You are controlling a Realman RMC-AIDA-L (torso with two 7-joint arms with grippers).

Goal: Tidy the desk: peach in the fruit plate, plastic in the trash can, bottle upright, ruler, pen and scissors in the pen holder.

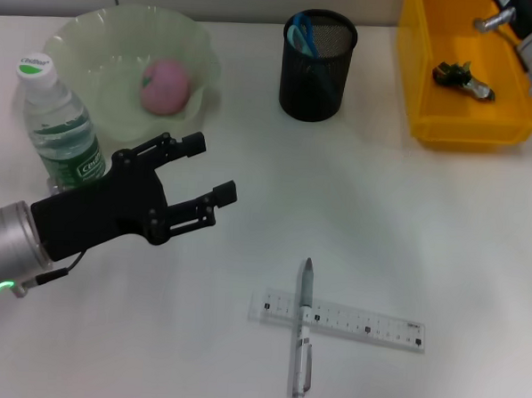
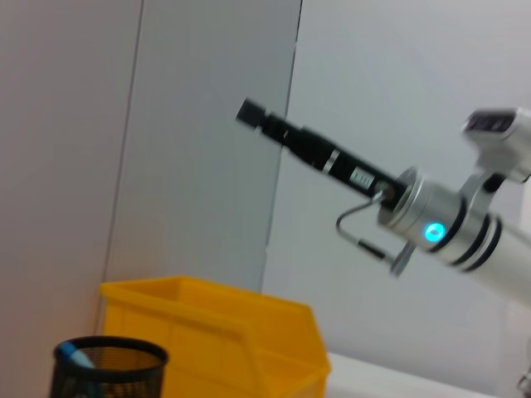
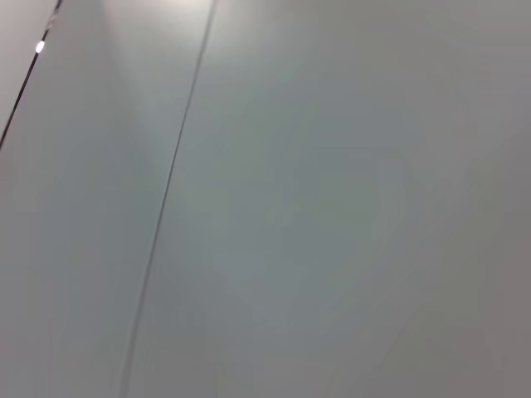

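A: Starting far left of the holder (image 1: pixel 318 66): the bottle (image 1: pixel 58 124) stands upright, cap on top, so I'd call that job done.

B: Just holder-side of it, the plate (image 1: pixel 87 29), and the peach (image 1: pixel 167 86) sits inside. Tick that one too.

A: The left gripper (image 1: pixel 208 172) hovers over bare desk on the near side of the plate, well left of the holder. Fingers spread wide, nothing between them.

B: Now the holder itself, a black mesh cup at the back. Blue handles poke out of the rim; those look like the scissors (image 1: pixel 303 34), so I'd judge them stowed.

A: Straight toward the robot from the holder, well apart from it, lies what's left: the ruler (image 1: pixel 367 323) flat on the desk, and the pen (image 1: pixel 303 330) lying across its left end, touching it.

B: The pen on top suggests it goes first. Neither is gripped.

A: Right of the holder, the yellow bin (image 1: pixel 415 73). A dark crumpled scrap (image 1: pixel 464 78) rests in it; probably the plastic, though I can't be sure.

B: The right gripper (image 2: pixel 250 113) is raised above that bin, right of the holder. From the left wrist view it points away, and I cannot tell whether it's spread or closed.

A: By my count four jobs done, with the pen and ruler left.
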